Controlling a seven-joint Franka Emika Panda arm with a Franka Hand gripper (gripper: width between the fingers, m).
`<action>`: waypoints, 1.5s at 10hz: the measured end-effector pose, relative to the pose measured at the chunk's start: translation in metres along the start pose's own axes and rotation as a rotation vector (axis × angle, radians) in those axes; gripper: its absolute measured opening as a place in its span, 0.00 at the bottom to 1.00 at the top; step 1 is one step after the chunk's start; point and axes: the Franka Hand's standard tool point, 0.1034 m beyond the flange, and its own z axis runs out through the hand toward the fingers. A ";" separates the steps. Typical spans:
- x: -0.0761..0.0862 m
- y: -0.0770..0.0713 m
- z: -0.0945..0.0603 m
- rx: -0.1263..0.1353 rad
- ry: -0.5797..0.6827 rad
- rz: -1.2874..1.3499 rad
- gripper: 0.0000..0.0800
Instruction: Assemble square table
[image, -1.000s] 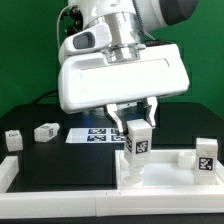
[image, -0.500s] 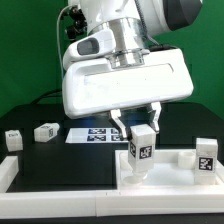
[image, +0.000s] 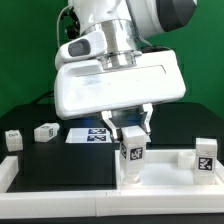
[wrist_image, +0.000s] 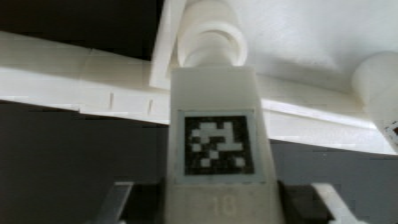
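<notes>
in the exterior view we see the gripper (image: 131, 128) just right of centre, under the big white wrist body. its two fingers (image: 113, 128) are clamped on the top of an upright white leg (image: 131, 156), one finger on each side. the leg's black-and-white tag faces the camera. the leg's lower end meets the top face of the square panel (image: 170, 172), near the panel's left end as this view shows it. we cannot tell whether the end is seated in the panel or only resting on it.

the panel lies flat in the lower right of the frame. a second leg (image: 205, 156) stands on it at the far right edge, well apart from the held one.

on the black table (image: 60, 160), at the left of the frame, two loose legs lie on their sides. one (image: 45, 130) is near the marker board (image: 97, 134) and the other (image: 12, 139) is at the frame's left edge. a plain white block (image: 8, 172) sits in the lower left corner. the marker board lies flat behind the held leg, partly hidden by the gripper.

in the wrist view the held leg fills the centre with its tag sharp and square to the lens. grey finger parts show on both sides of it. the white panel runs across behind it, blurred.
</notes>
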 end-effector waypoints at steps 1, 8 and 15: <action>0.000 0.000 0.000 0.000 -0.001 0.000 0.36; -0.009 -0.005 0.008 -0.022 0.012 0.005 0.36; -0.010 -0.003 0.008 -0.023 0.010 0.007 0.81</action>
